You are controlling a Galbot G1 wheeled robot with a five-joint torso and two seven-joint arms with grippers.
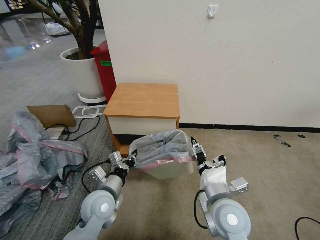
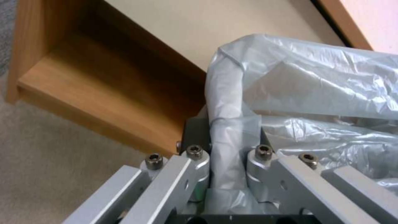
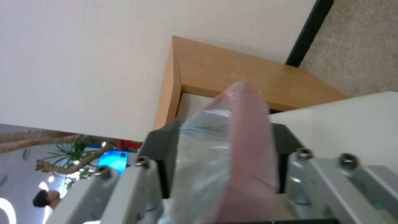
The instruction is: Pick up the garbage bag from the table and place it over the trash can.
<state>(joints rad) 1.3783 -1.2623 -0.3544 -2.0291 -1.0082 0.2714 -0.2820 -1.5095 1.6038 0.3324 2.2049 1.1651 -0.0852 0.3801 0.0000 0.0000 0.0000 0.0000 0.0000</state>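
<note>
The left gripper [image 1: 132, 159] clamps, and the right gripper [image 1: 196, 149] is closing on, the translucent grey pink-banded garbage bag [image 1: 163, 146] stretched over the cream rectangular plastic trash can [image 1: 173, 169]; next, probably pull its rim down.

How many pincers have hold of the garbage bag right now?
1. The left pincer pinches the garbage bag at its left edge; the right pincer is closing on the pink rim on its right, above the trash can.

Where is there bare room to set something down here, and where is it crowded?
The table top is bare. The carpet between the trash can and the wall's black baseboard is open. Crowded: the bag heap, cardboard and cables. Left gripper holds and right gripper is closing on the garbage bag over the can.
</note>
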